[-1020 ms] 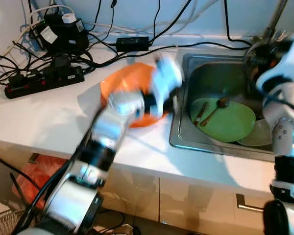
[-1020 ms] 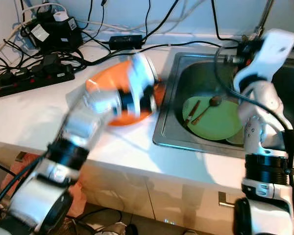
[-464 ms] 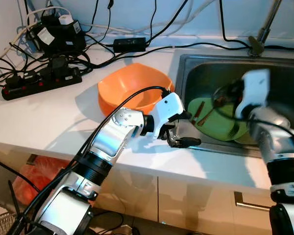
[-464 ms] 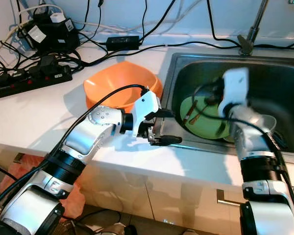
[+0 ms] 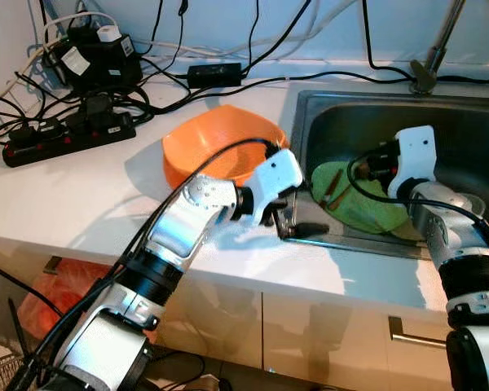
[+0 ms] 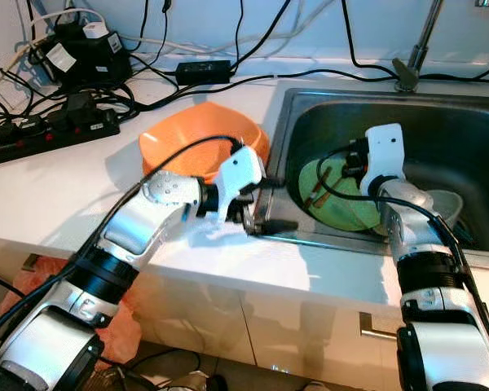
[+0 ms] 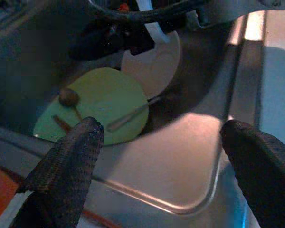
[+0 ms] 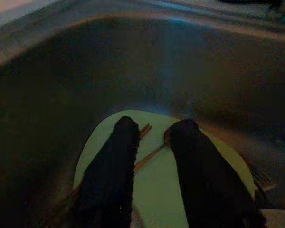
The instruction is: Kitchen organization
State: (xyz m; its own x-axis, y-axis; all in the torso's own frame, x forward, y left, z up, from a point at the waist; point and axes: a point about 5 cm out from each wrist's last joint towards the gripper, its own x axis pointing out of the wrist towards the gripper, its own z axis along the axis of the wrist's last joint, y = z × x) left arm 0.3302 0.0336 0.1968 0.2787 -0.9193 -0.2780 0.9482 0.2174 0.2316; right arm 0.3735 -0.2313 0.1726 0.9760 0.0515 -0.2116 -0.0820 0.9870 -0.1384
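Observation:
A green plate [image 6: 342, 213] lies in the steel sink [image 5: 350, 118], with a wooden spoon [image 7: 69, 97], a brown stick [image 7: 61, 123] and a fork [image 7: 133, 111] on it. My right gripper [image 8: 154, 126] hangs low over that plate, open, its fingers [image 8: 109, 175] a little apart on either side of the spoon's handle. At the sink's near left rim my left gripper [image 6: 273, 204] is wide open with nothing between its fingers [image 7: 66, 175]. An orange bowl [image 5: 216, 142] sits on the white counter [image 5: 73, 204], just behind the left wrist.
A pale dish [image 7: 152, 66] and a clear bowl [image 6: 444, 204] lie beside the green plate. The tap [image 5: 428, 73] rises behind the sink. Power strips and tangled cables [image 5: 73, 130] crowd the counter's back left. An orange bag [image 5: 53, 293] sits on the floor below.
My left arm dipped a little at the sink's rim. My right arm dropped from near the tap into the sink, over the green plate.

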